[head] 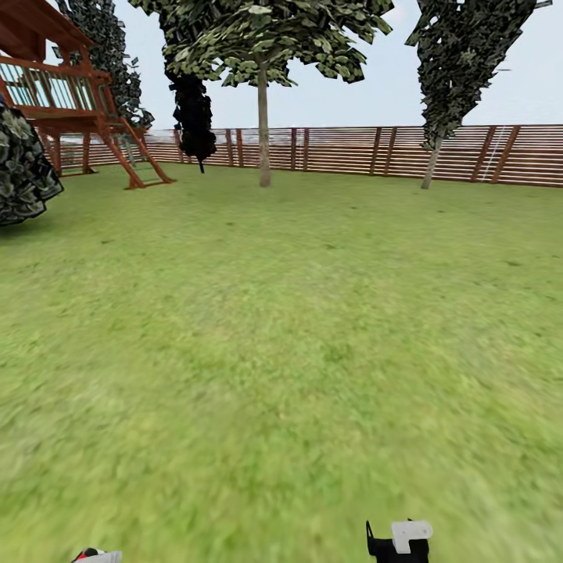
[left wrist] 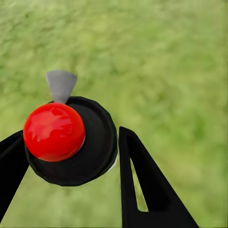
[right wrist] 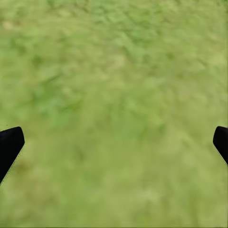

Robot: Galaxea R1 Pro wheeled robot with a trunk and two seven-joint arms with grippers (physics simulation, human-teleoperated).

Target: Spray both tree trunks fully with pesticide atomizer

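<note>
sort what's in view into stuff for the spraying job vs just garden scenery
For the job:
- pesticide atomizer, red-topped, between the left gripper's jaws
- tree with straight bare trunk
- second tree near the fence
- grass floor

Just scenery:
- wooden play structure
- black-leaved cypress
- slat fence
- dark bush

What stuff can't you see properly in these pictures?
- Atomizer, left wrist view: its red top and black cap cover the body below, so the body is hidden.
- Left gripper: its fingers run off the picture's edge.
- Right gripper, right wrist view: just the two black tips show at the sides.
- Far tree trunks, head view: too small to judge any spray.
</note>
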